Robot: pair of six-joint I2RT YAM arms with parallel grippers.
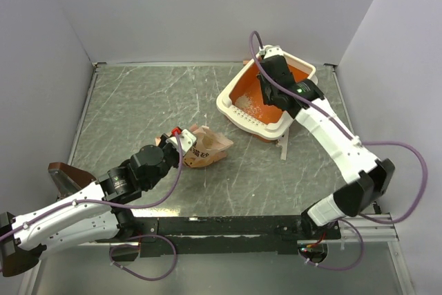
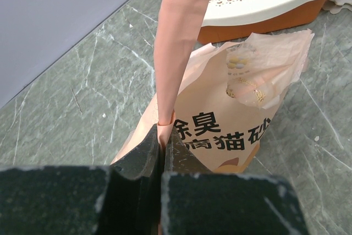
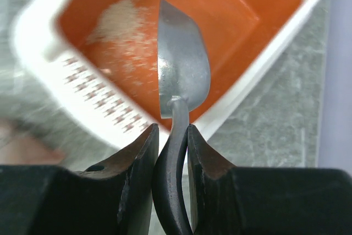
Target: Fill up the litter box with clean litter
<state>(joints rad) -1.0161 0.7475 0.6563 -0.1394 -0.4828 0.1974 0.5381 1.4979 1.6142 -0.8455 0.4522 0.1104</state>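
Note:
The litter box, orange inside with a cream-white rim, stands at the back right; it also shows in the right wrist view and the left wrist view. A patch of clean litter lies on its floor near the slotted end, pale and grainy in the right wrist view. My right gripper is shut on the handle of a grey metal scoop, held above the box. My left gripper is shut on a flap of the pink-orange litter bag, which lies on the table.
A white slotted piece lies on the grey marbled table just in front of the box. Grey walls close the table on the left, back and right. A brown object sits by the left arm.

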